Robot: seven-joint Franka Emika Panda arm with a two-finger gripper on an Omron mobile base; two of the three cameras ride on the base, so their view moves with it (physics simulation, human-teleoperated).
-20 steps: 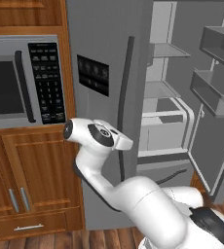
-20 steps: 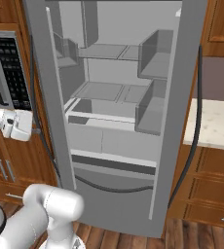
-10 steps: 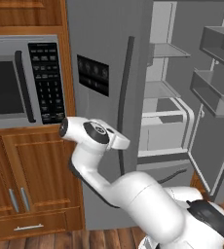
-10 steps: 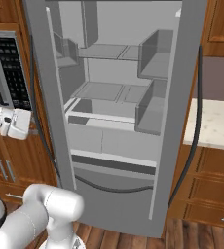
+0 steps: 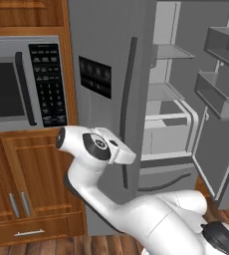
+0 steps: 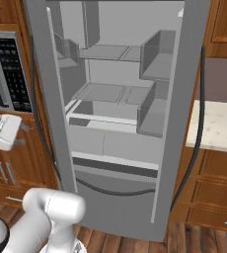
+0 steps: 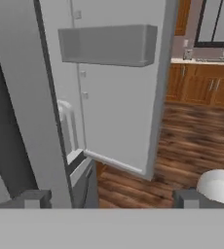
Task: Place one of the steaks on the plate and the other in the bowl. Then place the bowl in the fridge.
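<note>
Grey steel fridge [image 6: 182, 123] with both doors swung wide, claw [image 7: 109, 197] open and empty beside its edge.

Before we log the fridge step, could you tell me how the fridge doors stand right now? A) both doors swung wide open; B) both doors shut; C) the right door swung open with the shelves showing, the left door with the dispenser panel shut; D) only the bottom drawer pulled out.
A: both doors stand swung wide open, baring the fridge shelves.
</note>
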